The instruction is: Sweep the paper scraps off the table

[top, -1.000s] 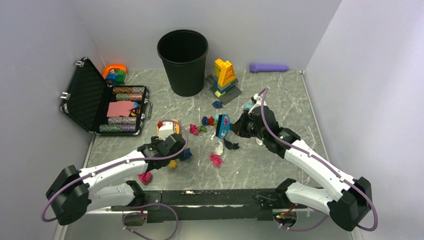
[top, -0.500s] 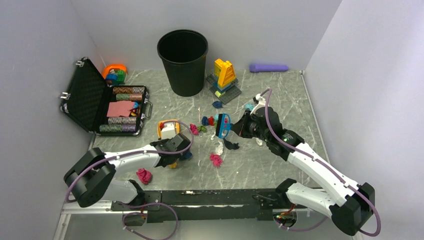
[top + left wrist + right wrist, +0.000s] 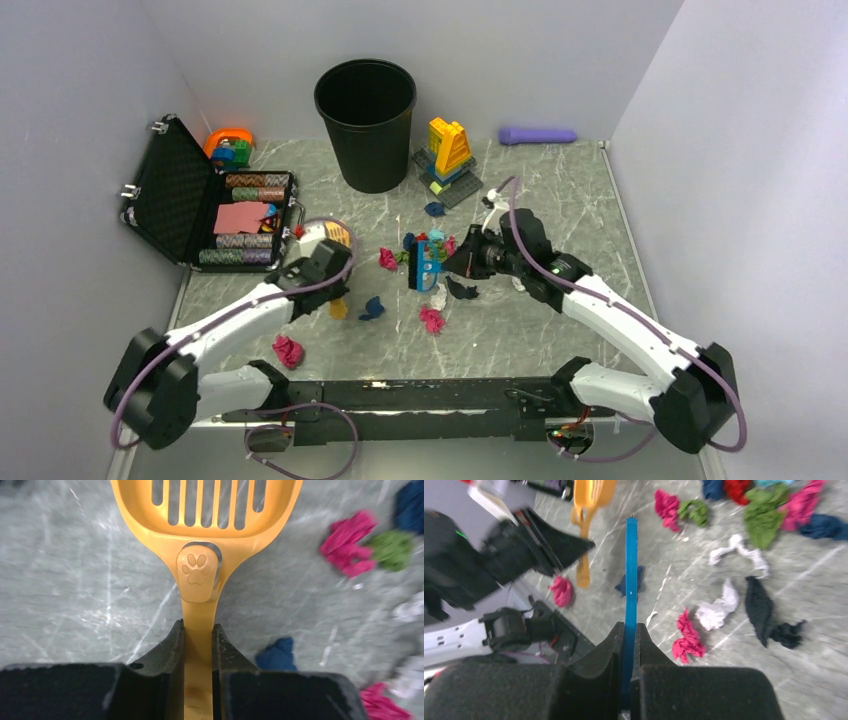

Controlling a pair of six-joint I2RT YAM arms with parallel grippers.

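The paper scraps lie mid-table: a pink wad, a dark blue one, a white one, and a mixed cluster. Another pink wad sits near the front edge. My left gripper is shut on the handle of an orange slotted scoop; a dark blue scrap lies just to its right. My right gripper is shut on a blue hand brush, seen edge-on, beside the cluster.
A black bin stands at the back centre. An open black case lies at the left, with an orange toy behind it. Stacked toy bricks and a purple cylinder sit at the back right. Pale walls border the table.
The left jaws have closed on the scoop's handle and the scoop has shifted back and to the left. The right arm has carried the brush left, up to the scrap cluster.
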